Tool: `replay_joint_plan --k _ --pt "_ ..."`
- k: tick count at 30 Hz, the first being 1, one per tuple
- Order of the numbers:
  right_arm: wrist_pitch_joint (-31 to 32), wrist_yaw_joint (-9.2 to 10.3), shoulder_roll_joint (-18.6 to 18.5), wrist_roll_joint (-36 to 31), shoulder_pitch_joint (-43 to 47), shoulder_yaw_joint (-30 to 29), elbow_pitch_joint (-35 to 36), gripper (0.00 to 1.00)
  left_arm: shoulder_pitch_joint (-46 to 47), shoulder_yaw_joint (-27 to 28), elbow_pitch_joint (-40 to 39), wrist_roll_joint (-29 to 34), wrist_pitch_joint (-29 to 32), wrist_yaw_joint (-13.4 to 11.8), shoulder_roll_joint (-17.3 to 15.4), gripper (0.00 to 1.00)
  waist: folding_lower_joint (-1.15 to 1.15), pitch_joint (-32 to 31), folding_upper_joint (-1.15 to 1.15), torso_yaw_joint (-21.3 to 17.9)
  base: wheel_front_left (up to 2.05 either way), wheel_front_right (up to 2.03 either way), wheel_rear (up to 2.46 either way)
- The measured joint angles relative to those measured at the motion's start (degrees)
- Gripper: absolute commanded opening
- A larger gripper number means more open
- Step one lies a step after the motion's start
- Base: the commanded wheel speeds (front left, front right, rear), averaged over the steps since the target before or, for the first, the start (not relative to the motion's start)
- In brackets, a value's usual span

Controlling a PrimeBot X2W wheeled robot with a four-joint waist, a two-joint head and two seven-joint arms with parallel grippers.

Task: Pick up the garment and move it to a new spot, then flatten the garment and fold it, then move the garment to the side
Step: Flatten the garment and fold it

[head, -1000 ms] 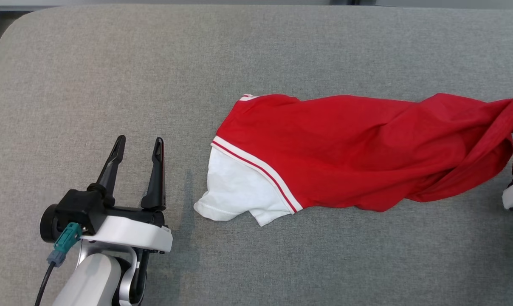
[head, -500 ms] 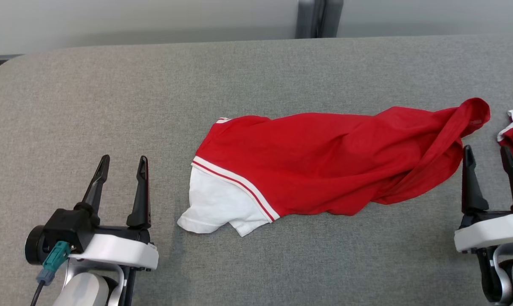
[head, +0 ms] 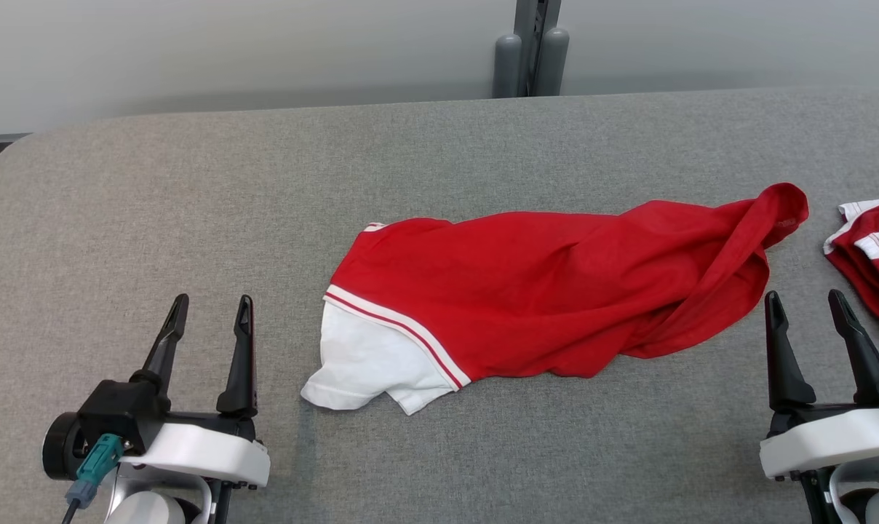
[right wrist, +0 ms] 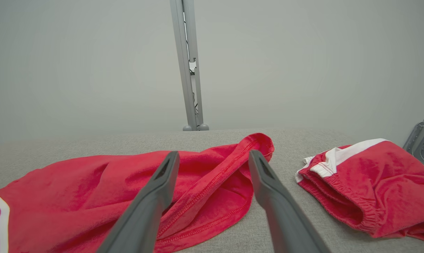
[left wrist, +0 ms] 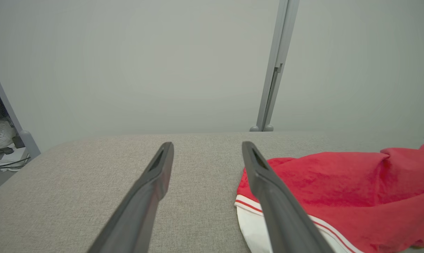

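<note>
A crumpled red garment (head: 556, 291) with a white sleeve and a red-and-white striped band lies across the middle of the grey table (head: 192, 182). It also appears in the left wrist view as the garment (left wrist: 338, 189) and in the right wrist view as the garment (right wrist: 127, 189). My left gripper (head: 212, 306) stands open near the front left, a short way left of the white sleeve (head: 367, 364). My right gripper (head: 805, 304) stands open near the front right, just beside the garment's bunched right end. Both are empty; in the wrist views the left gripper (left wrist: 206, 149) and right gripper (right wrist: 213, 158) hold nothing.
A second red piece of clothing with white trim (head: 872, 244) lies bunched at the table's right edge, seen close by in the right wrist view (right wrist: 370, 186). A grey post (head: 530, 62) stands behind the table against a pale wall.
The head view has tilted up, so the wall and the second piece of clothing came into sight. The garment's right end still lies on the table; my right gripper drew back.
</note>
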State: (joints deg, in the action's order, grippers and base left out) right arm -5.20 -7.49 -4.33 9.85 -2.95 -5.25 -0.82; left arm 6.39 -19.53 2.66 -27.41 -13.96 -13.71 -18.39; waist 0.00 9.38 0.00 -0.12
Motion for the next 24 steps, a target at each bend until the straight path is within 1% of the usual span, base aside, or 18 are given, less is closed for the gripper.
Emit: replay_joint_plan --k 10,15,20,24 --pt "0.82 0.00 0.21 -0.34 0.01 0.12 0.51 1.00 0.04 -0.35 -0.08 -0.19 0.15 -0.04 -0.12 1.00 0.00 0.16 0.00 0.43 0.00 0.00 0.00" --pt "2.24 0.00 -0.20 -1.43 -0.15 1.70 0.30 1.00 0.48 -0.63 -0.34 -0.18 0.15 -0.04 -0.09 1.00 0.00 0.93 0.00 0.89 0.00 0.00 0.00" --pt "2.49 0.00 -0.67 -1.33 -1.49 4.26 -2.20 1.00 1.57 -0.89 -0.54 -0.15 0.07 0.02 0.11 1.00 0.00 2.44 0.00 1.69 0.00 0.00 0.00" --pt "2.63 0.00 -0.30 -0.70 -3.00 6.25 -6.48 1.00 2.60 -1.10 -0.40 0.04 -0.20 0.13 0.70 1.00 0.00 3.79 0.00 2.45 0.00 0.00 0.00"
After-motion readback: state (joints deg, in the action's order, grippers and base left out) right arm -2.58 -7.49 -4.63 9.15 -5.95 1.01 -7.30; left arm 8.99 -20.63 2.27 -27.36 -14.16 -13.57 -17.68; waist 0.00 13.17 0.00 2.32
